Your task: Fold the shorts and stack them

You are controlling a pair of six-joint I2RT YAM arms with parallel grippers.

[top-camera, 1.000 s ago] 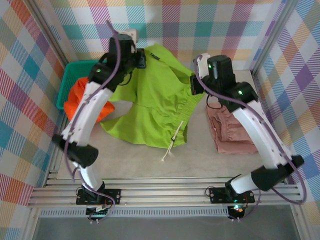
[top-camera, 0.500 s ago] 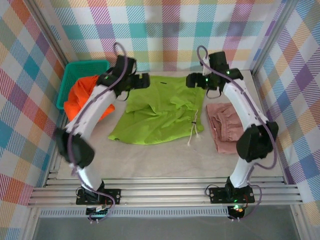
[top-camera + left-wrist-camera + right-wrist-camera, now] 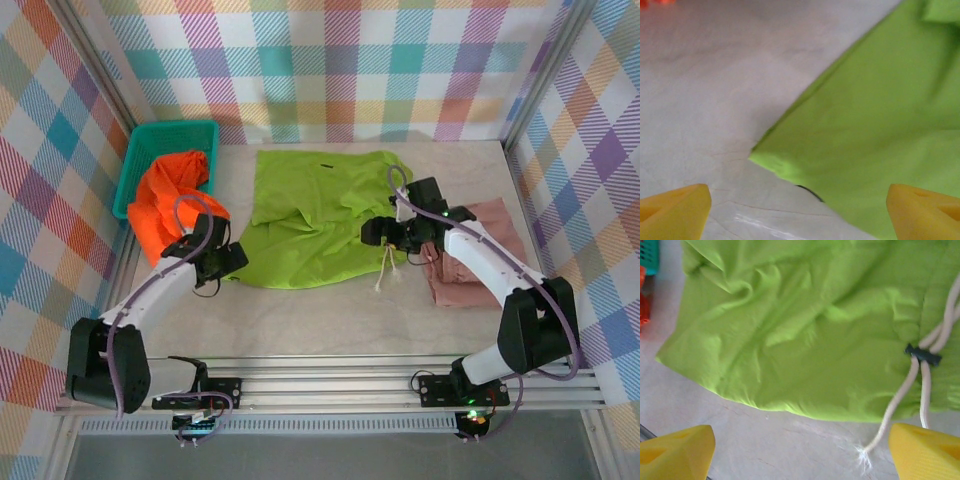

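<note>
Left gripper (image 3: 238, 260): jaws spread wide and holding nothing, low over the table (image 3: 320, 320) at the lower left corner of the lime green shorts (image 3: 310, 215).
Left wrist view: the two yellow fingertips (image 3: 675, 210) sit in the bottom corners; the green hem corner points down and left between them, just above. It is not pinched.
Right gripper (image 3: 368, 233): jaws also wide apart and empty, at the right edge of the green shorts, by the waist.
Right wrist view: the green cloth fills the upper frame above the fingertips. The white drawstring (image 3: 920, 385) with its dark toggle hangs at the right and ends frayed on the table.
Lime green shorts: spread out at centre frame, wrinkled in the middle.
Dusty pink shorts (image 3: 480, 275): folded at the right, under the right arm.
Bright orange shorts (image 3: 165, 200): bunched at the left, spilling from the teal basket (image 3: 150, 135).
</note>
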